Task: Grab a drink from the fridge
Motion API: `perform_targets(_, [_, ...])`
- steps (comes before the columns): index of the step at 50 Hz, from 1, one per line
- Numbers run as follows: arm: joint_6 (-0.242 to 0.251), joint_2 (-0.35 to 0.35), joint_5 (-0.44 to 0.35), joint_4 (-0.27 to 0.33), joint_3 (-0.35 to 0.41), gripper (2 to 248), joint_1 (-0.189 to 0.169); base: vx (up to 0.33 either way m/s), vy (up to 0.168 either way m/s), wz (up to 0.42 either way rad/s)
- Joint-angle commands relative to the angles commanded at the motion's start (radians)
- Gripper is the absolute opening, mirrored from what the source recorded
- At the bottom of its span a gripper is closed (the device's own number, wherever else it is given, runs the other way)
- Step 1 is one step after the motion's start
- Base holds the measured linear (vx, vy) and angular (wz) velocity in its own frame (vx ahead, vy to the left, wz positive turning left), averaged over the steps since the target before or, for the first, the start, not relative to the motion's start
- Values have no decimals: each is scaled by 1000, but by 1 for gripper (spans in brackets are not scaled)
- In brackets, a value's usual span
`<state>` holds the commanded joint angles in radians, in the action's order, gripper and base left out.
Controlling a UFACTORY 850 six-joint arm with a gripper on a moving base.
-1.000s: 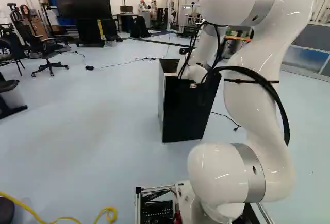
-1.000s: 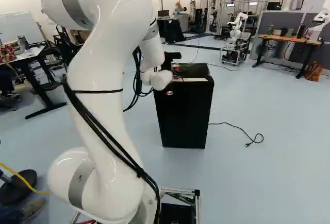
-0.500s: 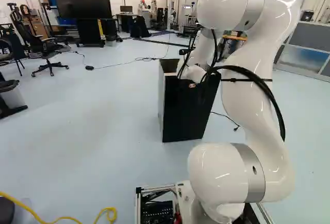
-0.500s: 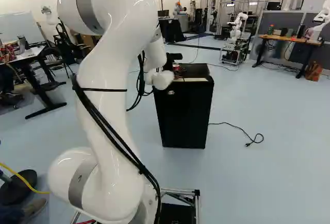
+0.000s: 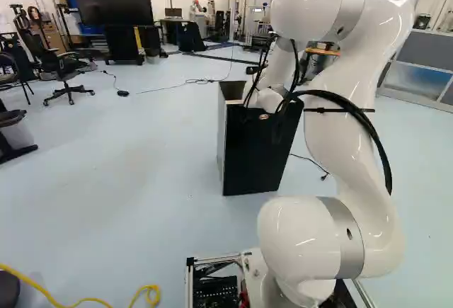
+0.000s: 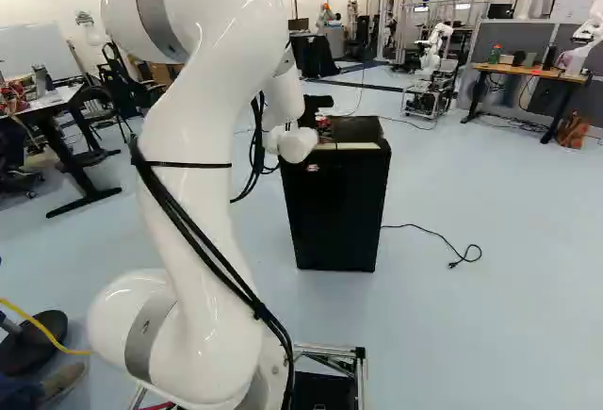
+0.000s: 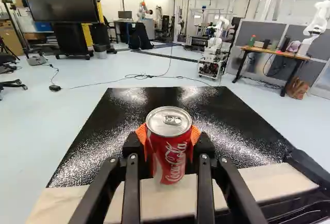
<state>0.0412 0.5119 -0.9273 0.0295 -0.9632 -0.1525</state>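
Observation:
The black gripper [image 6: 315, 108] is at the top of the black fridge [image 6: 336, 207], partly covered by my white wrist in the right base view. In the wrist view, the gripper [image 7: 169, 140] is shut on a red soda can [image 7: 172, 157], with orange pads [image 7: 195, 134] pressed to it from both sides. The can is upright, its silver lid and pull tab facing up. Behind it spreads the fridge's shiny black top [image 7: 170, 103]; a pale strip [image 7: 268, 184] runs along the near edge. Whether the can touches the strip, I cannot tell.
A power cord [image 6: 443, 237] lies on the floor beside the fridge. Farther off are a wooden desk [image 6: 528, 72], another robot [image 6: 431, 61] on a wheeled frame, and a large screen [image 5: 113, 1]. A yellow cable [image 5: 85, 299] crosses the floor near the base.
The arm's upper bend has swung left in the left base view and right in the right base view, mostly in the first half second. The wrist has shifted slightly. Base and fridge have stayed put.

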Motion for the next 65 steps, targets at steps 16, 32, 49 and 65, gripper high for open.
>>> perform_targets(16, [0,-31,0,0,1,98,0,0,0,0])
perform_targets(32, [0,-61,0,0,1,98,0,0,0,0])
perform_targets(49, [0,-70,0,0,7,98,1,0,0,0])
perform_targets(65, [-2,-98,3,-1,41,98,7,0,0,0])
